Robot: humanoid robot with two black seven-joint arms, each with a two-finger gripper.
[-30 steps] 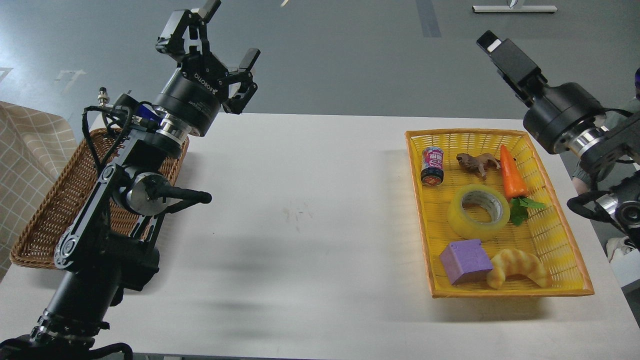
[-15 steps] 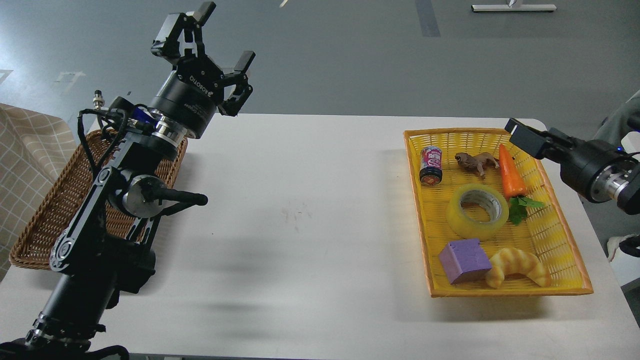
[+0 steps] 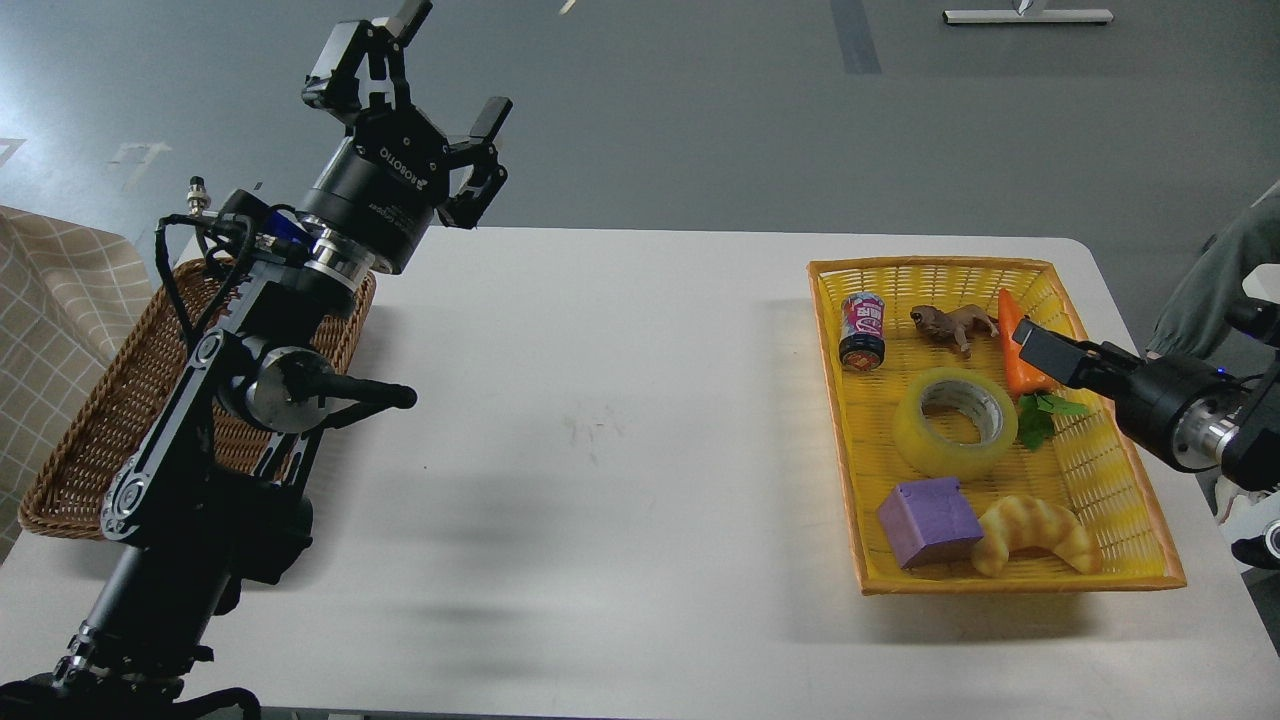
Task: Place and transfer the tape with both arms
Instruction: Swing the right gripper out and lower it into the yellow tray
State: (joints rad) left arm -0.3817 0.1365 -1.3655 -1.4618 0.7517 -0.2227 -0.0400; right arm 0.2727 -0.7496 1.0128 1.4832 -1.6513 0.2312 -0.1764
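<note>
While the left gripper [image 3: 425, 75] stays raised and spread wide near the brown wicker basket [image 3: 100, 420], the right gripper [image 3: 1035, 345] has swung down low over the yellow plastic tray [image 3: 1120, 480]. Its fingers are seen end-on, so I cannot tell their state. It now hangs near the translucent yellow ring-shaped roll of packing tape lying flat in that tray, likely about to pick it up.

Two baskets – yellow [image 3: 1120, 470], wicker [image 3: 80, 440] – one tape [image 3: 955, 422], one cube [image 3: 930, 522].

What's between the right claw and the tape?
In the head view, only the carrot's lower end and its green leaves lie between the right claw and the tape; nothing else.
</note>
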